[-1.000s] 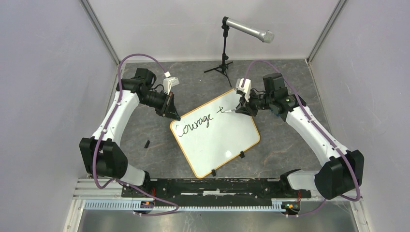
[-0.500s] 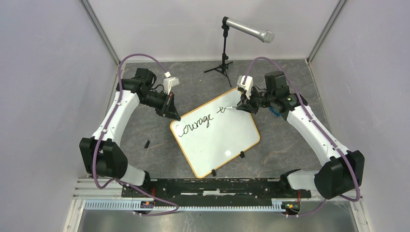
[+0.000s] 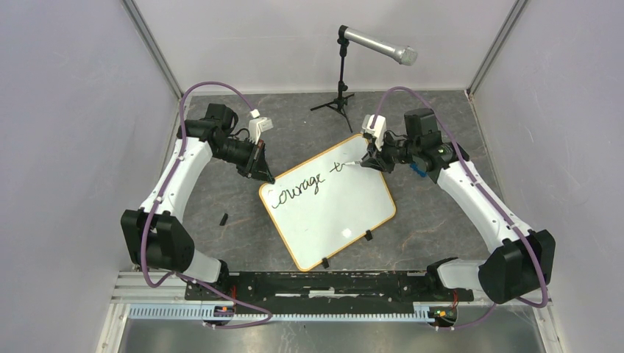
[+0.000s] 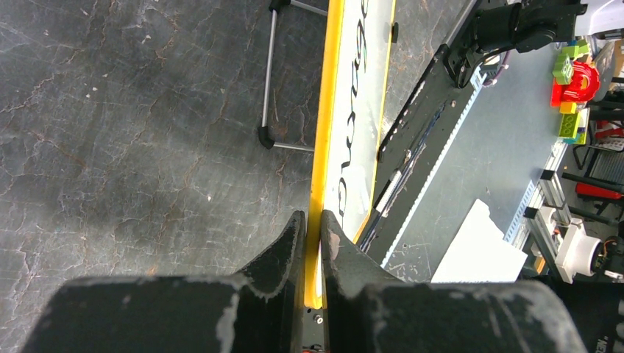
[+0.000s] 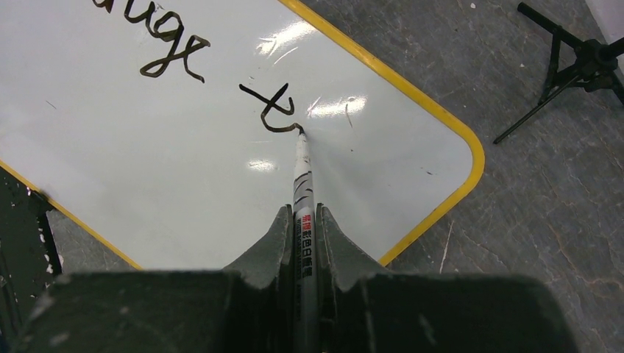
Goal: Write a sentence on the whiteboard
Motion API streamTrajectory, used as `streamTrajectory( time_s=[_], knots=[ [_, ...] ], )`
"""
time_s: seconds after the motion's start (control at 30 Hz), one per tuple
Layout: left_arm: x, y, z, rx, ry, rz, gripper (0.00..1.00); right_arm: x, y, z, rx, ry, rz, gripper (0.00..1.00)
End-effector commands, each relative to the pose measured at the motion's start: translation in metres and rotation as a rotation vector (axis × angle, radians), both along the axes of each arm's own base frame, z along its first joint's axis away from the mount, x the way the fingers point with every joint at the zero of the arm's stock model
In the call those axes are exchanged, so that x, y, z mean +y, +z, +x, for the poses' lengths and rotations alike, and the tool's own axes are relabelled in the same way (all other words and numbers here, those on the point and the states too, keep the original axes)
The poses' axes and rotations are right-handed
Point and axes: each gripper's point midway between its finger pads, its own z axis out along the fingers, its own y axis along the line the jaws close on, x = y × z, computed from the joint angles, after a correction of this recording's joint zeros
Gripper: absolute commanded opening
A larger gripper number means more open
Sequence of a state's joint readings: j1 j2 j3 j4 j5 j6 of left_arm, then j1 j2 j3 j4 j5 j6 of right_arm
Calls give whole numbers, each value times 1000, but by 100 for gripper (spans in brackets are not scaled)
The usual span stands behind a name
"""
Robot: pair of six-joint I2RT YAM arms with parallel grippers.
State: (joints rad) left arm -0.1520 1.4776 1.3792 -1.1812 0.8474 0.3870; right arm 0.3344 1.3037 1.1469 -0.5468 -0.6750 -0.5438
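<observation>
The whiteboard (image 3: 331, 206), glossy white with an orange rim, lies tilted on the dark table. The sentence (image 3: 298, 187) reads "Courage" plus a "t" (image 5: 268, 107); only one line shows. My left gripper (image 3: 263, 176) is shut on the whiteboard's far left corner; its rim (image 4: 324, 147) runs between the jaws. My right gripper (image 3: 371, 162) is shut on a white marker (image 5: 302, 184), whose tip touches the whiteboard (image 5: 147, 169) at the end of the "t".
A microphone on a black tripod stand (image 3: 341, 81) stands behind the board. A small black cap (image 3: 223, 218) lies on the table left of the board. Two black clip feet (image 3: 367, 235) sit on the board's near rim. Grey walls enclose three sides.
My right gripper has moved the marker slightly up and right, finishing the "t" after "Courage". The left gripper and the board have not moved.
</observation>
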Motion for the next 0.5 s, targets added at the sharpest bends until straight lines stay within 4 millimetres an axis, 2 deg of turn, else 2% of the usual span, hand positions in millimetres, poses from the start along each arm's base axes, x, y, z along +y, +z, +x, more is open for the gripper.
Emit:
streamTrajectory(
  time_s=[0.0,0.3,0.47],
  knots=[
    [0,9,3,-77,-29,6,2,-9,4,2,-41,-21,-10,0],
    [0,8,3,-75,-30,6,2,-21,1,9,-37,-47,-27,0],
    [0,8,3,-77,-30,6,2,-18,2,10,-38,-38,-29,0]
  ],
)
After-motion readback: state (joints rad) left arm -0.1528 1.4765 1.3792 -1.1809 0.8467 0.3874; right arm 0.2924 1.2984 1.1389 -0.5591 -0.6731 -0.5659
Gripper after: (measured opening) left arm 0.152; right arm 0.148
